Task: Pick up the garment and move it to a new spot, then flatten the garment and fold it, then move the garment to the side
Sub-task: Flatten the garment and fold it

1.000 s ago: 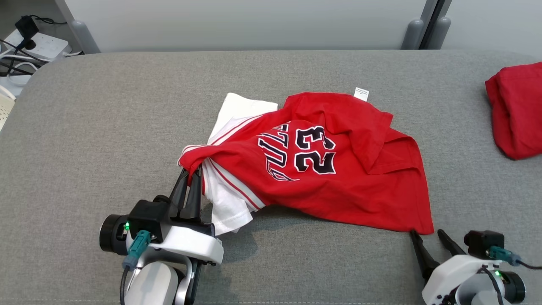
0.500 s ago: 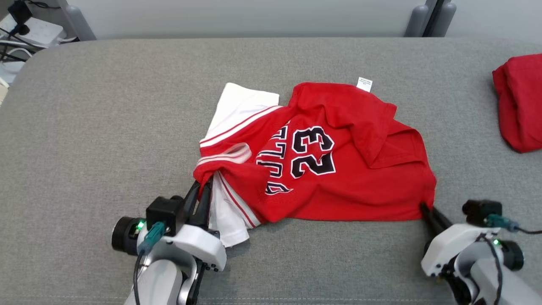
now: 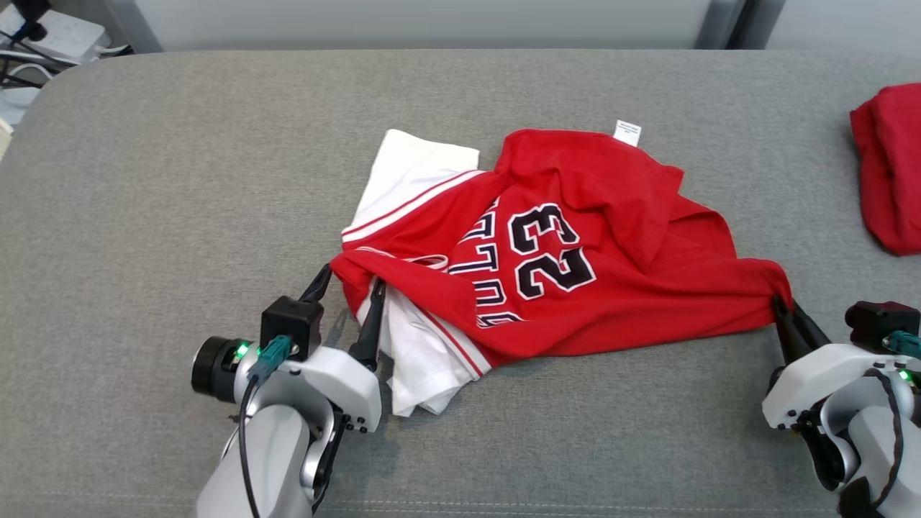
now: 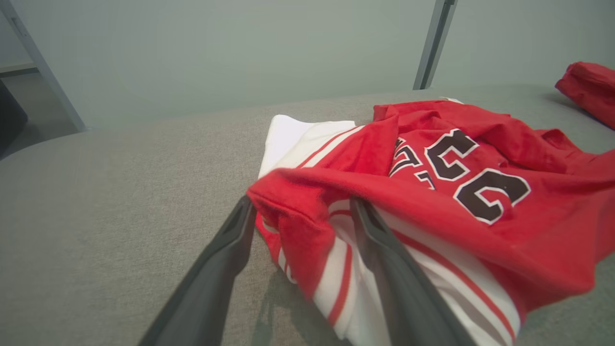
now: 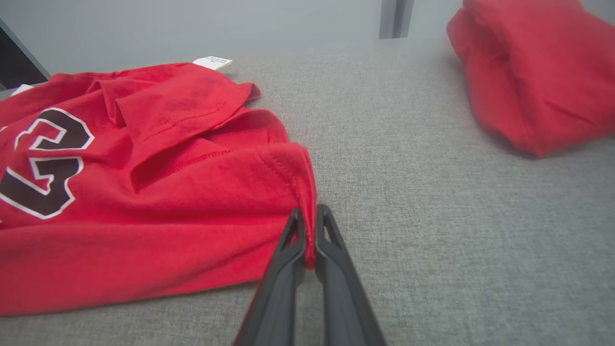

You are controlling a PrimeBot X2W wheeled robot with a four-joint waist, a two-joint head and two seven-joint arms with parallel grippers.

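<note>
The garment, a red jersey with a dark "23" and white sleeves, lies crumpled on the grey padded table. My left gripper stands open at its near-left corner, and a red fold rests loosely between the spread fingers. In the left wrist view the garment drapes over the right-hand finger. My right gripper is shut on the garment's near-right corner, which is drawn out into a point. The right wrist view shows that gripper pinching the red hem of the garment.
A second bundle of red cloth lies at the table's far right edge, also in the right wrist view. A white power strip with cables sits beyond the table's far left corner. Bare grey table surrounds the garment.
My left gripper has opened and let go of the left corner. My right gripper has shut on the right corner and drawn it rightward. The head view has shifted.
</note>
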